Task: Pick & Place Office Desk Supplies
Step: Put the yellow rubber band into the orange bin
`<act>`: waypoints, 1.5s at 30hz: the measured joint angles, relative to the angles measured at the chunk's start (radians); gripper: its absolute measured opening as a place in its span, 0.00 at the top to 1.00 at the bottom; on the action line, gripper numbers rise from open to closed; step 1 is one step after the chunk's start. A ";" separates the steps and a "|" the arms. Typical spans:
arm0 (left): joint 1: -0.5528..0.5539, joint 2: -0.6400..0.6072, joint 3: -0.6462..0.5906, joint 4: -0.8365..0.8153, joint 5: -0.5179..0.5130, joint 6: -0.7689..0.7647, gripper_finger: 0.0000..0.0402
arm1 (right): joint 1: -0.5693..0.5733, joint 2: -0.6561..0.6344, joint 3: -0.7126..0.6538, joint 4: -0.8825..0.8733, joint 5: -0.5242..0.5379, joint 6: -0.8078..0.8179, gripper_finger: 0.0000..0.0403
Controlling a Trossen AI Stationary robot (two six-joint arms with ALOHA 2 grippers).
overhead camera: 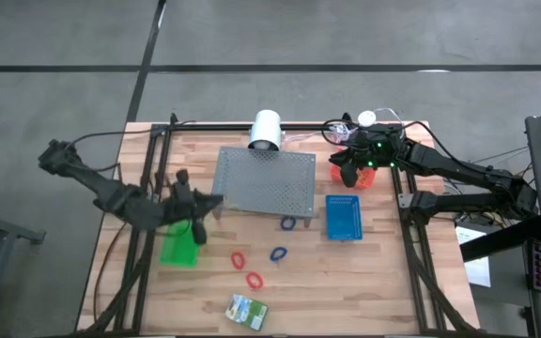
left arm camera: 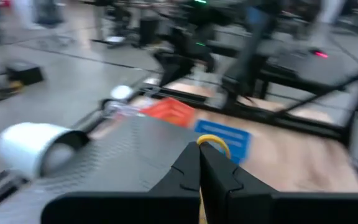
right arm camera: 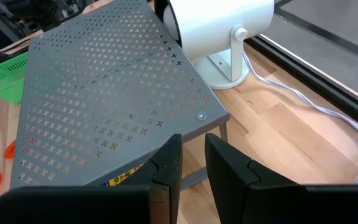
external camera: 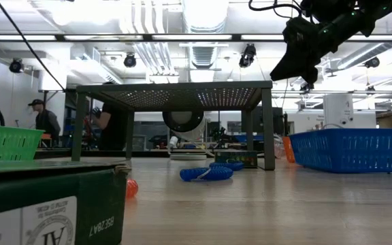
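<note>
Above the green basket (overhead camera: 178,246), left gripper (left arm camera: 199,163) pinches a rubber band (left arm camera: 214,144).

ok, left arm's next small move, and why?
Probably swing the left gripper up over the grey stand toward the white lamp. It is shut on a tan rubber band, raised by the grey stand. Which basket is meant, I can't tell. The right gripper waits over the red basket.

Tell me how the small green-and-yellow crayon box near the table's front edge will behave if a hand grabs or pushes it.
The crayon box lies flat on the wooden table, so it probably slides rather than rolls or tips. It looks like thin card, likely light, and may dent under a hard squeeze. Its flat sides should give a hand a fair hold.
</note>
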 joint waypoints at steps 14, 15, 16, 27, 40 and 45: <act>0.499 0.023 0.000 0.095 0.530 -0.050 1.00 | 0.000 0.007 0.000 0.002 0.000 -0.019 0.83; 0.523 0.029 0.000 0.096 0.532 -0.052 1.00 | 0.000 0.007 0.000 0.002 0.001 -0.022 0.83; 0.547 0.036 0.000 0.098 0.533 -0.048 1.00 | 0.000 0.007 0.000 0.002 0.001 -0.026 0.83; 0.691 0.120 0.001 0.316 0.730 0.157 1.00 | 0.000 0.008 -0.012 0.004 0.002 -0.075 0.83; 0.761 0.311 0.212 0.278 0.904 0.266 1.00 | 0.000 -0.002 -0.083 0.114 0.001 -0.007 0.83; 0.786 0.420 0.352 0.203 0.963 0.306 1.00 | 0.000 -0.017 -0.083 0.114 0.001 0.005 0.83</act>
